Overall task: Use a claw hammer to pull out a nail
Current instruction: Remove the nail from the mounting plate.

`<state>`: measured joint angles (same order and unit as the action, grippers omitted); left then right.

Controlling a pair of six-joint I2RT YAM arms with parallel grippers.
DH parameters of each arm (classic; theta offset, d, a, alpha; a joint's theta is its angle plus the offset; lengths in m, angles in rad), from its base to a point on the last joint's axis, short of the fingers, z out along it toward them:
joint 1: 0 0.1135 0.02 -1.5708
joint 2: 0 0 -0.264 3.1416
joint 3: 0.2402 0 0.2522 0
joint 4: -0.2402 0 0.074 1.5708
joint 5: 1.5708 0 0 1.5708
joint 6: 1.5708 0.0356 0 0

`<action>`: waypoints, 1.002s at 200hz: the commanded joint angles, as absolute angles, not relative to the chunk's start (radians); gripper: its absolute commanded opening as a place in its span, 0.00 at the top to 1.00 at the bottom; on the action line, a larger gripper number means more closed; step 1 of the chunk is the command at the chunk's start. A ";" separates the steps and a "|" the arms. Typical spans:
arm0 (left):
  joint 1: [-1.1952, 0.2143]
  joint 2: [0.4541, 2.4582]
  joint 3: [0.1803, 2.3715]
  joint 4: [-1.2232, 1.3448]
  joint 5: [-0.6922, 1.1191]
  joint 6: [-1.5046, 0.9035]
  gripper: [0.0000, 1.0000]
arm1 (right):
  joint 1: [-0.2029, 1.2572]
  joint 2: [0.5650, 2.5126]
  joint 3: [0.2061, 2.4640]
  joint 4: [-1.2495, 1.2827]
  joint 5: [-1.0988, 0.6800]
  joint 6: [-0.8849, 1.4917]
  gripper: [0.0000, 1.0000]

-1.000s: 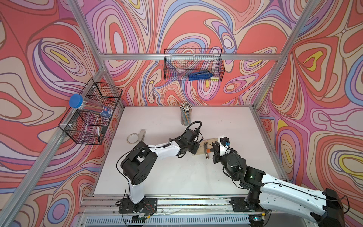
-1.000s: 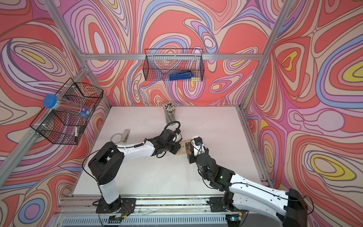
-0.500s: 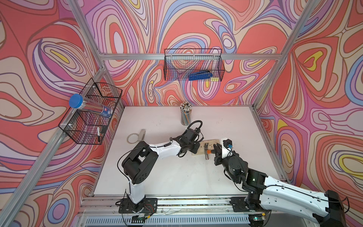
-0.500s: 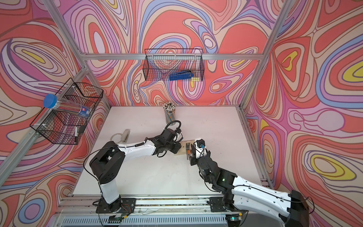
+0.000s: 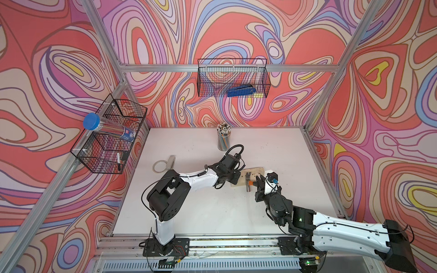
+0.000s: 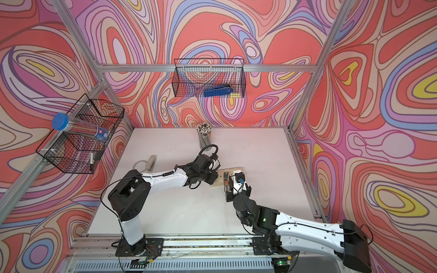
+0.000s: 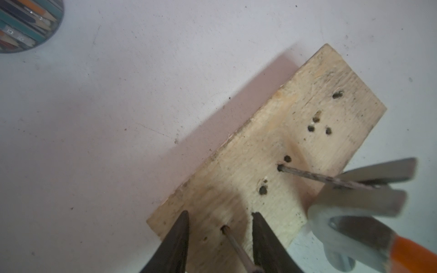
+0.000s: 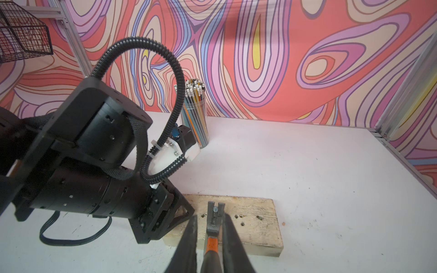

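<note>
A pale wooden board lies flat on the white table. My right gripper is shut on the claw hammer at its orange neck. The steel claw straddles a nail, which leans out of its hole in the board. My left gripper sits at the board's left end. Its fingers are apart with their tips down on the wood. A second nail stands between them, untouched.
A clear cup of pencils stands behind the board near the back wall. A stapler and a tape ring lie at the left. Wire baskets hang on the left wall and the back wall.
My right gripper and the hammer have shifted slightly to the right and toward the front. The left arm has stayed where it was.
</note>
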<state>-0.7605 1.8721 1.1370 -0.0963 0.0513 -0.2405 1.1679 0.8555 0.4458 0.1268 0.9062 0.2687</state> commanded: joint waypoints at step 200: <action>-0.758 2.043 1.025 -0.426 0.042 -0.288 0.56 | 1.203 0.449 0.411 0.047 0.894 0.114 1.00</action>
